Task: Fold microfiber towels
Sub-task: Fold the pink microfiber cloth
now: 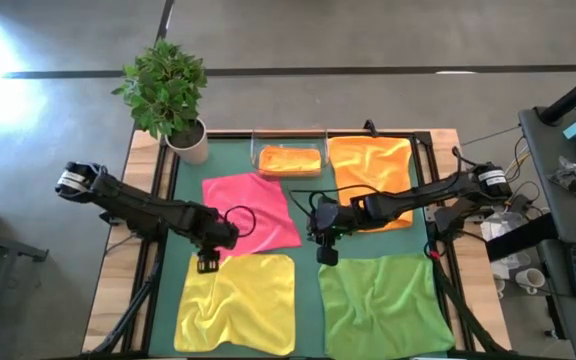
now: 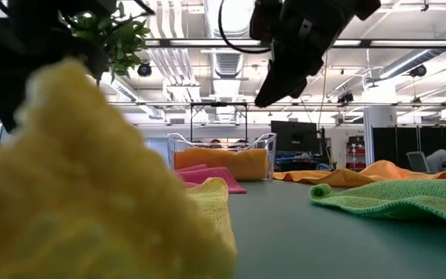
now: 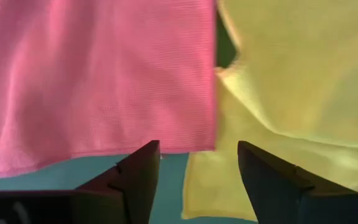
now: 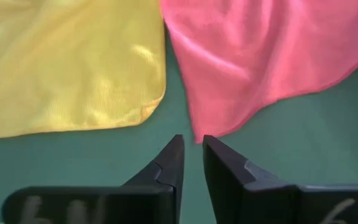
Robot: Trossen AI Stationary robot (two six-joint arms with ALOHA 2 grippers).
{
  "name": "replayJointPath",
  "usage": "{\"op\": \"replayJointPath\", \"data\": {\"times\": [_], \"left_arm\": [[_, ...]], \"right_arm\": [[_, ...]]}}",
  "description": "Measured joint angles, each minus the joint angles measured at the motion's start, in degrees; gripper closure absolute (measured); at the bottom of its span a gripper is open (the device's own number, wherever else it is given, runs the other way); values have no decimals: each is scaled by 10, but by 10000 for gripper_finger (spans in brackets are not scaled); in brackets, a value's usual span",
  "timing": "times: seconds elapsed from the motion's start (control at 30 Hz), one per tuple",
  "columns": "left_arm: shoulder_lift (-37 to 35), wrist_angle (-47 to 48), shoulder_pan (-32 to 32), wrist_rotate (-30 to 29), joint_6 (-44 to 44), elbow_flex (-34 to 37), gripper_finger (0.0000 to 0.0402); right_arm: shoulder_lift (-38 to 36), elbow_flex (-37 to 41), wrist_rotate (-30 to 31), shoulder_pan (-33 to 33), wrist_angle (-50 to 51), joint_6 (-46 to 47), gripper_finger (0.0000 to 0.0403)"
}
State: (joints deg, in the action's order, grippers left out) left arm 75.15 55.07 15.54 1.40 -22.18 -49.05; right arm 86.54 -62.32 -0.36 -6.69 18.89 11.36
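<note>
Plant (image 2: pixel 111 35) half hidden behind yellow towel (image 2: pixel 76 194).

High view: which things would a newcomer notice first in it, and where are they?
Four bright towels lie spread on the dark green mat: pink and orange at the far side, yellow and green at the near side. A clear tray with a folded orange cloth stands at the far edge, beside a potted plant at the far left corner. The left gripper hangs open at the yellow towel's far edge; the right gripper hovers, narrowly parted, over the bare middle strip.
</note>
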Motion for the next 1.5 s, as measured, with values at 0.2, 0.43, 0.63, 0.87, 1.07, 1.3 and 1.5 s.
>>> {"op": "replayJointPath", "data": {"times": [0.2, 0.43, 0.63, 0.87, 1.07, 1.3, 1.5], "left_arm": [[-3, -10, 79, -28, 15, 3, 196], [-3, -49, 155, -113, -36, 41, 197], [0, -96, 169, -143, -87, 73, 197], [4, -102, 169, -143, -108, 89, 197], [4, -102, 169, -143, -110, 89, 197], [4, -102, 168, -143, -110, 89, 197], [4, -101, 168, -143, -111, 90, 197]], "right_arm": [[0, 25, -12, 1, -21, -30, 297], [0, 57, -12, 1, -100, -76, 259], [3, 76, -12, 1, -155, -107, 260], [70, 87, -12, 1, -237, -121, 266], [133, 50, -12, 3, -239, -136, 270], [176, 33, -18, 26, -236, -135, 267], [214, 14, -70, 37, -231, -117, 270]]}}
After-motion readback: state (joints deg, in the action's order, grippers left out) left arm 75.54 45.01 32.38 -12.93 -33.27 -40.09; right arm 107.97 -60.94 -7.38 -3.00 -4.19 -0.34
